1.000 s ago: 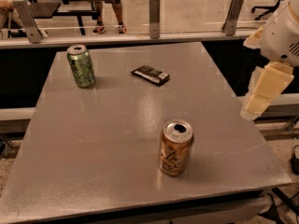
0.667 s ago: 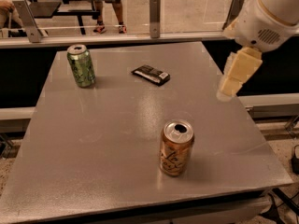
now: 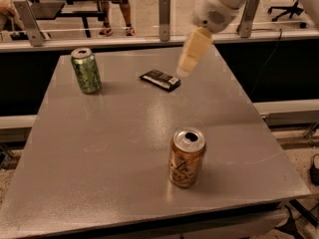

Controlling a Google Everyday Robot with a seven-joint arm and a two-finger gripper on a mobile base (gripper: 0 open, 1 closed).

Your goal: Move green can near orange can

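The green can (image 3: 86,70) stands upright at the far left of the grey table (image 3: 114,148). The orange can (image 3: 186,157) stands upright near the front right, its top opened. My gripper (image 3: 188,59) hangs from the white arm at the upper right, above the far middle of the table, just right of a dark packet. It is well right of the green can and far behind the orange can, and holds nothing that I can see.
A flat dark snack packet (image 3: 159,79) lies on the table between the green can and the gripper. A glass barrier with metal posts (image 3: 164,11) runs behind the table. Table edges drop off at front and right.
The arm has swung left and farther over the table, from beyond the right edge to above the packet. Both cans and the packet have stayed put.
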